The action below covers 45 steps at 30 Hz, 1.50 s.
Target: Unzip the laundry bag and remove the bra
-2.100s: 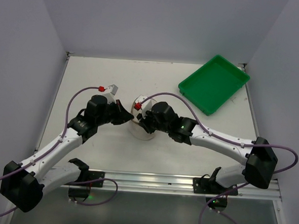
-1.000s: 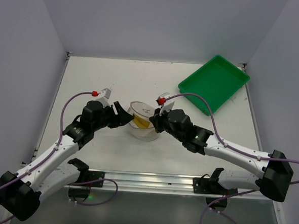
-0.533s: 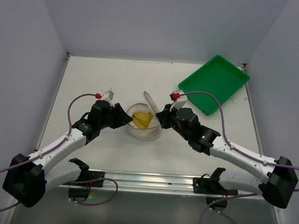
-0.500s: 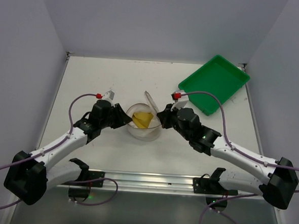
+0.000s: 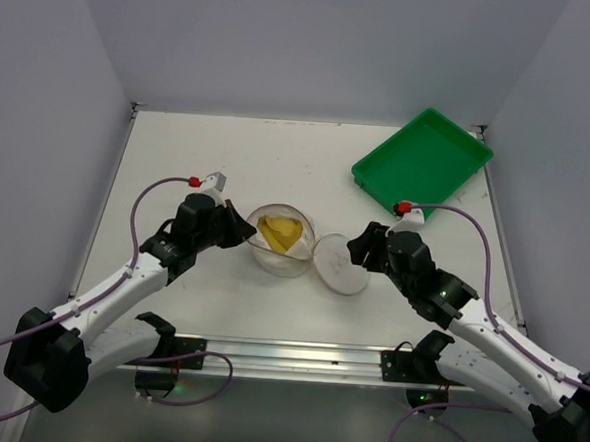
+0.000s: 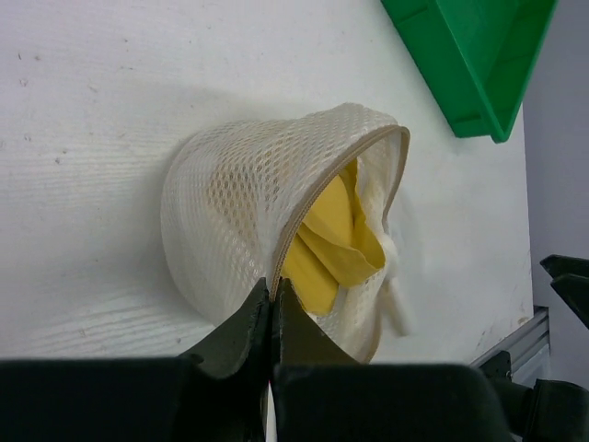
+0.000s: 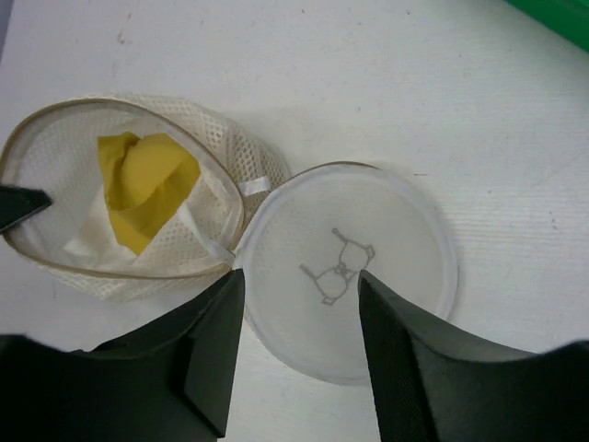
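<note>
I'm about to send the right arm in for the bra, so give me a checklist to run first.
1. Laundry bag unzipped, lid lying flat beside it: ok.
2. Bra showing in the opening: ok.
3. Left claw shut on the bag's rim: ok.
4. Right claw open and empty: ok.
5. Right claw above the bra: not ok, it hangs over the lid.
6. Bra free of snags inside: cannot tell.
</note>
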Available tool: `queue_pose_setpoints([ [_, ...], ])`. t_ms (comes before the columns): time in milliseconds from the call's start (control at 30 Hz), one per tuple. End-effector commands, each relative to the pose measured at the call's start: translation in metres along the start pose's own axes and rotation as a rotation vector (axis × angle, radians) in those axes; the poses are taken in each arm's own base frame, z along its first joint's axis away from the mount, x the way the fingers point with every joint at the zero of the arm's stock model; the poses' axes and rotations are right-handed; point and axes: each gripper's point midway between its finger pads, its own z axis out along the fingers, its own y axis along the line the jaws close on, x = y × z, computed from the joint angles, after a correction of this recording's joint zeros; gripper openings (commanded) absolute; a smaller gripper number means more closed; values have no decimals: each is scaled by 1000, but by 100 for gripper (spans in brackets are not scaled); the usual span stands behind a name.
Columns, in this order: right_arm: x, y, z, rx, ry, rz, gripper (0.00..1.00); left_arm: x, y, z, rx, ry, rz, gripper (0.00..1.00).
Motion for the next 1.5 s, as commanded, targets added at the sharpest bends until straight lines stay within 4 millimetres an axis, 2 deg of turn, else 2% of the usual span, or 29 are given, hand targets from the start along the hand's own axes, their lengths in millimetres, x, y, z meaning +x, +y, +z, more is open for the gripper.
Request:
queue_pose_setpoints([
  [0,-12,20,-19,-123,-8,-75,56,-3,-3,-3,33,-19,80,0],
  [33,-24,36,-25,-184,-28,-98,58,-1,-2,-3,34,-14,85,0],
  [100,-27,55,-25,-248,-3,-182,61,6,-3,-3,47,10,98,0],
  [133,-38,74,-30,-300,-17,-204,62,7,-4,-3,52,15,102,0],
  [167,-42,90,-26,-334,-2,-250,63,9,-7,-3,60,18,106,0],
  [200,-30,92,-18,-333,39,-279,63,10,-6,-4,59,19,105,0],
  [233,-37,111,-19,-374,32,-298,63,11,-6,-4,60,20,107,0],
  [267,-33,118,-13,-382,47,-337,63,10,-6,-5,59,14,106,0],
  [300,-25,129,1,-371,82,-365,63,11,-4,-5,56,15,104,0],
  [367,-7,147,10,-398,122,-444,65,11,-5,-6,57,12,98,0],
  [400,-6,157,14,-408,128,-462,66,12,-4,-6,54,15,96,0],
  [433,15,160,29,-400,178,-501,66,12,-4,-6,54,17,93,0],
  [533,29,167,50,-396,203,-534,67,15,-1,-5,44,31,91,0],
  [567,40,162,62,-376,231,-566,69,17,1,-4,36,36,90,0],
  [800,59,154,97,-317,247,-663,76,28,12,-3,5,66,80,0],
  [933,70,156,104,-330,267,-692,78,32,17,-2,-6,74,73,0],
  [1100,68,164,102,-340,246,-732,83,36,21,-1,-17,86,68,0],
  [1200,65,165,109,-319,232,-746,84,37,20,-1,-14,87,65,0],
  [1333,76,157,120,-286,256,-771,84,33,17,-1,-6,78,63,0],
  [1467,94,143,131,-248,297,-793,80,34,18,0,-13,81,59,0],
])
